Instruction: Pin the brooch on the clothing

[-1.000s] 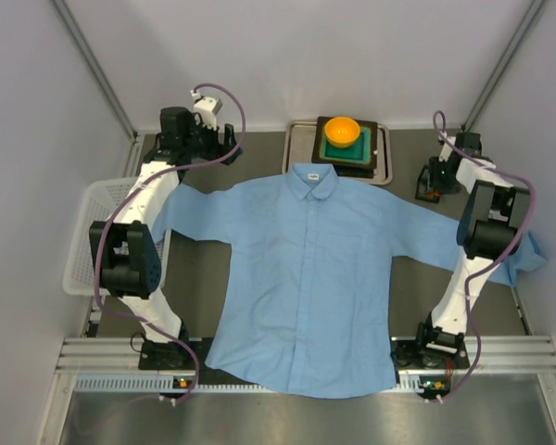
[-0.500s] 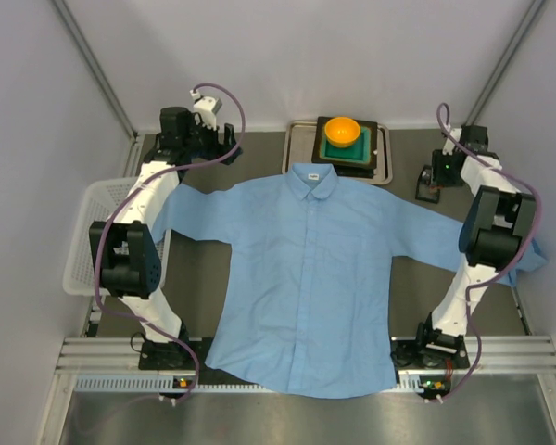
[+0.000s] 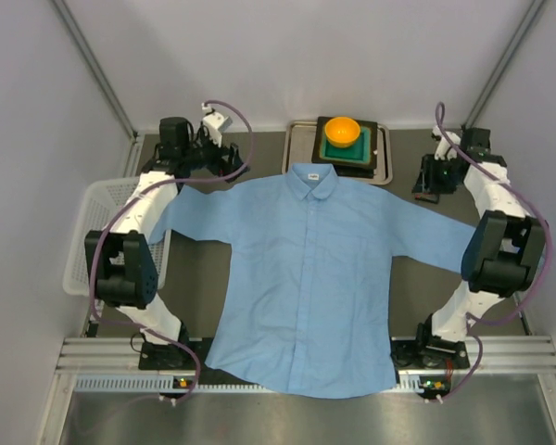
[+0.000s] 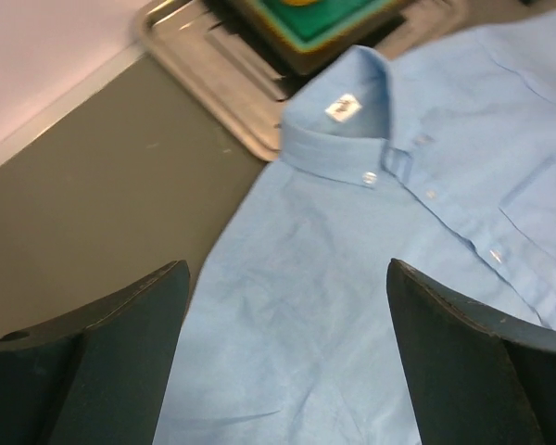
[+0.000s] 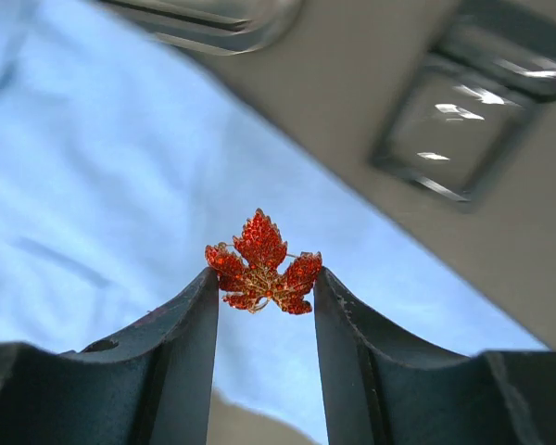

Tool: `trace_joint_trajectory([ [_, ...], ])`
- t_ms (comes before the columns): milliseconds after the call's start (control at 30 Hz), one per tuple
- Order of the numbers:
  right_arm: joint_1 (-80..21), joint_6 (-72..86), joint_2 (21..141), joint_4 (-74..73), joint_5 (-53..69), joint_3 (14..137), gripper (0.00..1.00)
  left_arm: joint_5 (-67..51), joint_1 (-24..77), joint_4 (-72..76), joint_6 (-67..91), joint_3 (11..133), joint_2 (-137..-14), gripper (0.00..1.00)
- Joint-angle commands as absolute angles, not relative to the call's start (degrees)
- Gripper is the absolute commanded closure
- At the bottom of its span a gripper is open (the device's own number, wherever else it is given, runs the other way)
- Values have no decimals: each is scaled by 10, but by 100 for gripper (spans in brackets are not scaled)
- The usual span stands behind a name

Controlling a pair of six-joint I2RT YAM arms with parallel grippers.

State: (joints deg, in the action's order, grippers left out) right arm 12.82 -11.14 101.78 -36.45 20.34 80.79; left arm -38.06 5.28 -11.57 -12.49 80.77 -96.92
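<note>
Right claw (image 5: 264, 289) is closed on the tiny red maple-leaf brooch (image 5: 262, 269), pinching it at the fingertips, up by the far sleeve on its side. The blue shirt (image 3: 306, 269) lies flat on the bench (image 3: 193, 271). Left claw (image 4: 287, 271) is wide open and empty, hovering near the collar (image 4: 338, 139).

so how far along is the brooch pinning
Done: the shirt lies spread flat, and the right gripper has the brooch pinched between its fingers. In hand: that gripper holds it in the air near the sleeve; the left gripper hovers open near the collar. Left: the brooch is not yet pinned on the fabric.
</note>
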Motion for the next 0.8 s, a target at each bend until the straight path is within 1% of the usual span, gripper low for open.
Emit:
trace_joint_trajectory([
  [0, 80, -134, 937, -424, 349, 802, 63, -548, 68, -65, -263, 752, -897, 8],
  [100, 31, -143, 914, -469, 430, 806, 63, -611, 98, -61, -353, 729, -879, 9],
  [133, 3, -144, 908, -489, 463, 808, 63, -620, 122, -75, -383, 734, -878, 10],
  [167, -18, -148, 905, -500, 479, 809, 63, -627, 135, -95, -452, 739, -878, 12],
  [200, -36, -155, 904, -510, 493, 811, 63, -642, 148, -145, -488, 745, -879, 12],
  [267, -81, -158, 897, -530, 528, 816, 63, -656, 183, -180, -562, 757, -879, 14],
  [367, -133, -155, 894, -544, 563, 825, 64, -675, 218, -216, -626, 756, -874, 18],
  [567, -206, -163, 890, -569, 606, 831, 63, -684, 272, -294, -781, 723, -852, 32],
  [633, -234, -170, 890, -577, 610, 825, 63, -682, 286, -304, -802, 714, -845, 37],
  [767, -266, -178, 895, -582, 620, 822, 63, -677, 303, -323, -840, 701, -833, 43],
])
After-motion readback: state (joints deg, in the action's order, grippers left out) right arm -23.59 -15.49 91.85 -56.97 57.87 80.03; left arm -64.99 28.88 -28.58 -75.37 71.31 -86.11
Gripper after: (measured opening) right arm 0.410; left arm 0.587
